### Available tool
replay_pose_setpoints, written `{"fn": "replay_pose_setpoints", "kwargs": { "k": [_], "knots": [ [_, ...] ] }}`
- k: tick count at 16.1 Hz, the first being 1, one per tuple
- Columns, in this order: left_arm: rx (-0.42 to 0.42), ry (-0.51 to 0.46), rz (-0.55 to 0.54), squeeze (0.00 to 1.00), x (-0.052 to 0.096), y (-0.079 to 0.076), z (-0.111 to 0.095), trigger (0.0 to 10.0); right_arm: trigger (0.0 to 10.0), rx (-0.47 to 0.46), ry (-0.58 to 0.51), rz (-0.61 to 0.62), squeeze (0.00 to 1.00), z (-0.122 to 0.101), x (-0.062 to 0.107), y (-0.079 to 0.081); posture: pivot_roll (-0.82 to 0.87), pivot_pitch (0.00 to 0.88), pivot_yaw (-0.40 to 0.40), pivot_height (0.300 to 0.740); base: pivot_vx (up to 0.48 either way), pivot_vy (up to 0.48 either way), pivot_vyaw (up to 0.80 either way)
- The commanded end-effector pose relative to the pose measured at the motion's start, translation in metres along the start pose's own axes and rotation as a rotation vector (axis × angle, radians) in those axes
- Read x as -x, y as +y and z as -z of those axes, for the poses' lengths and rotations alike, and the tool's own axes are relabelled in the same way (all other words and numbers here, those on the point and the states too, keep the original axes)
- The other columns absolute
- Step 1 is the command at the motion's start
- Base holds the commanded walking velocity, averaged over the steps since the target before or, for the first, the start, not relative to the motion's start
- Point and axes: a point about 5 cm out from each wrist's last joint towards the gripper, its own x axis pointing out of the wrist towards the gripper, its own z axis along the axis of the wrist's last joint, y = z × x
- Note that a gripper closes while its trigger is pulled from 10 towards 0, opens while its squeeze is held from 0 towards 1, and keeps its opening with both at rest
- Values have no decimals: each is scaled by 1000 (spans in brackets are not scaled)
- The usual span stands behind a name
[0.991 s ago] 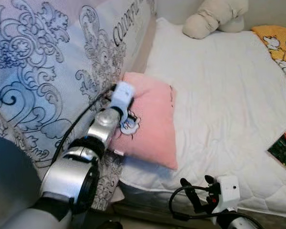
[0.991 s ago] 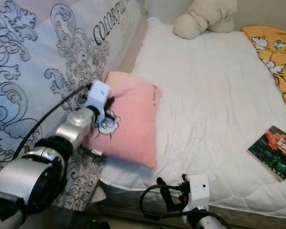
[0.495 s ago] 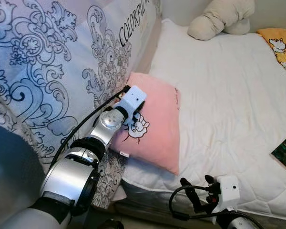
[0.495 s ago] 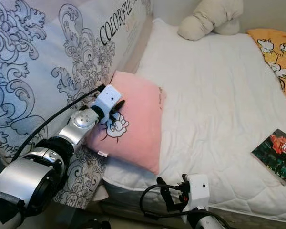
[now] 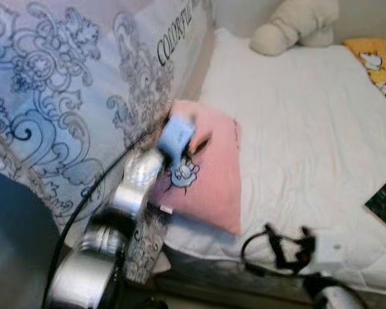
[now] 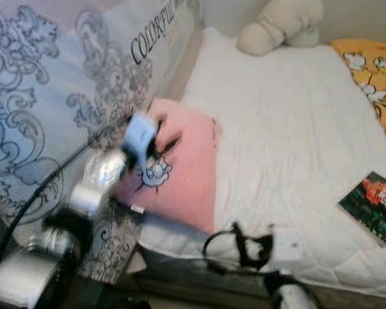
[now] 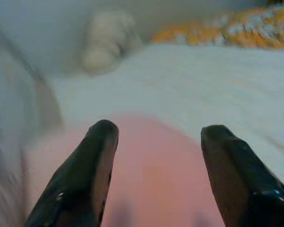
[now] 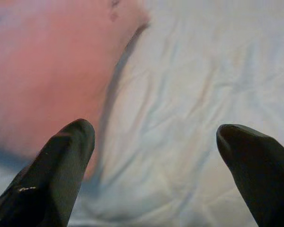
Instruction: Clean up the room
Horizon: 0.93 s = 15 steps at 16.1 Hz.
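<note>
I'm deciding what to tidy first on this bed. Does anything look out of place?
The pink pillow lies askew at the mattress's left edge, against the patterned fabric. A book lies loose by the right edge. The left gripper, fingers open, hovers over the pillow.

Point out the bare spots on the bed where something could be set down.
Widest free patch: white quilt between pink pillow, plush toy and yellow blanket. Smaller patch lies between pillow and book. Crowded beside the patterned bedding, where the left gripper hovers.
</note>
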Motion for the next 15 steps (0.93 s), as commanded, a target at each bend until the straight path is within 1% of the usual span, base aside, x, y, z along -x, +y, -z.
{"fn": "replay_pose_setpoints", "kwargs": {
  "k": [1, 2, 3, 4, 5, 6, 7, 8, 9, 11, 13, 15],
  "knots": [
    [138, 69, -21, 1000, 22, -14, 24, 10000, 10000, -52, -97, 108, 0, -10, -4, -12, -41, 0, 28, 740, 0, 0, 0],
    [194, 78, -41, 1000, 27, -17, 30, 10000, 10000, -52, -102, 118, 0, -11, -7, -13, -38, 0, 23, 740, 0, 0, 0],
    [273, 65, -91, 1000, 33, -18, 35, 10000, 10000, -55, -103, 121, 0, -12, -11, -14, -33, 0, 17, 740, 0, 0, 0],
    [330, 21, -142, 1000, 40, -16, 33, 10000, 10000, -47, -112, 113, 0, -15, -18, -13, -19, 0, 1, 740, 0, 0, 0],
    [367, -47, -188, 0, 47, -14, 28, 10000, 10000, -16, -124, 96, 0, -19, -26, -12, -12, 0, -10, 740, 0, -435, 0],
    [372, -76, -210, 0, 48, -13, 25, 10000, 10000, -4, -129, 96, 0, -21, -32, -12, -9, 0, -11, 740, 0, -435, 0],
    [381, -94, -210, 0, 48, -15, 20, 10000, 10000, -3, -135, 98, 0, -22, -34, -12, -8, 0, -11, 740, 0, -435, 0],
    [356, -133, -210, 0, 49, -17, 11, 10000, 10000, 10, -153, 114, 0, -25, -37, -13, -9, 0, -8, 740, 0, -435, 0],
    [354, -142, -237, 0, 47, -18, 6, 10000, 10000, 40, -156, 147, 0, -28, -43, -14, -8, 0, -4, 740, 0, -431, 0],
    [334, -148, -230, 0, 46, -20, 1, 10000, 10000, 55, -175, 128, 0, -33, -46, -8, -3, 0, -7, 740, 0, -428, 0],
    [339, -149, -212, 0, 46, -23, 0, 10000, 10000, 65, -162, 110, 0, -29, -47, -4, 1, 0, -13, 740, 0, -428, 0],
    [343, -142, -203, 0, 45, -26, 1, 10000, 10000, 74, -166, 111, 0, -29, -48, -4, -4, 0, -14, 740, 0, -428, 0]
  ]
}}
